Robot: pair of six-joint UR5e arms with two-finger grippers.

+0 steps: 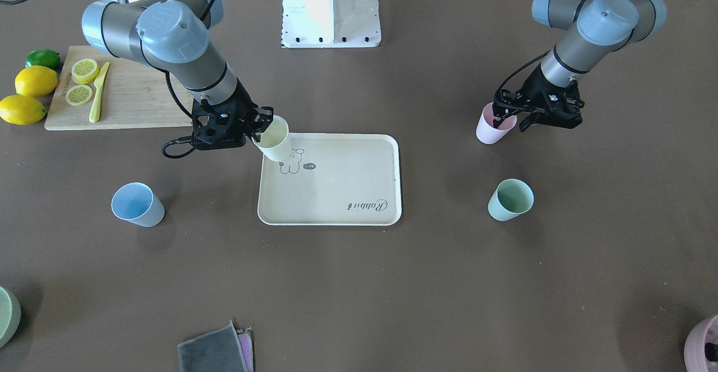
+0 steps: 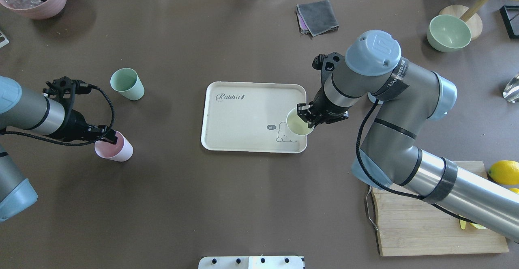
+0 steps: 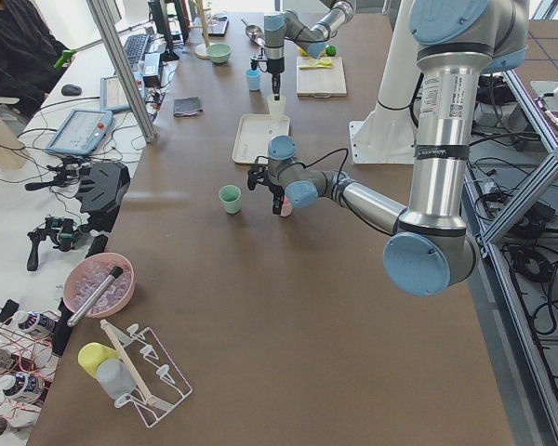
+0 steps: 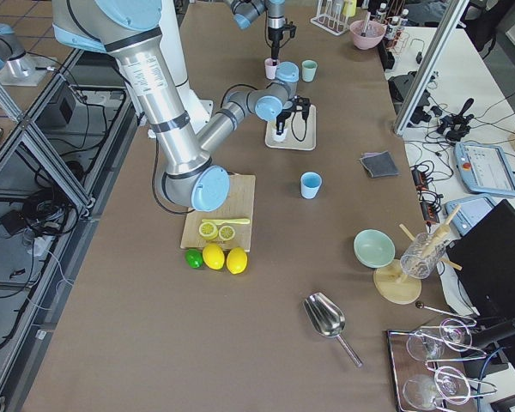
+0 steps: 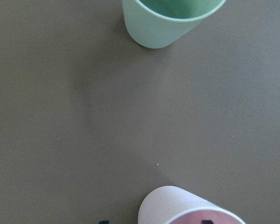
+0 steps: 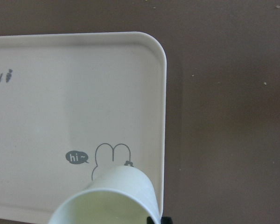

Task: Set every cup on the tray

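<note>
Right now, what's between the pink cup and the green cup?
Nothing! The left wrist view shows only bare table between the pink cup and the green cup.

Yellow cup (image 1: 274,138) seemingly over tray (image 1: 336,184), other cups (image 1: 137,205) outside

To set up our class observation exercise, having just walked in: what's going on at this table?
The right gripper holds a pale yellow tapered plastic cup, upright, over the cartoon corner of the flat beige rectangular tray. No other cup is on the tray. The left gripper is at the rim of the pink plastic cup on the table; whether it grips is unclear. The mint green cup and light blue cup stand on the table, untouched.
</note>
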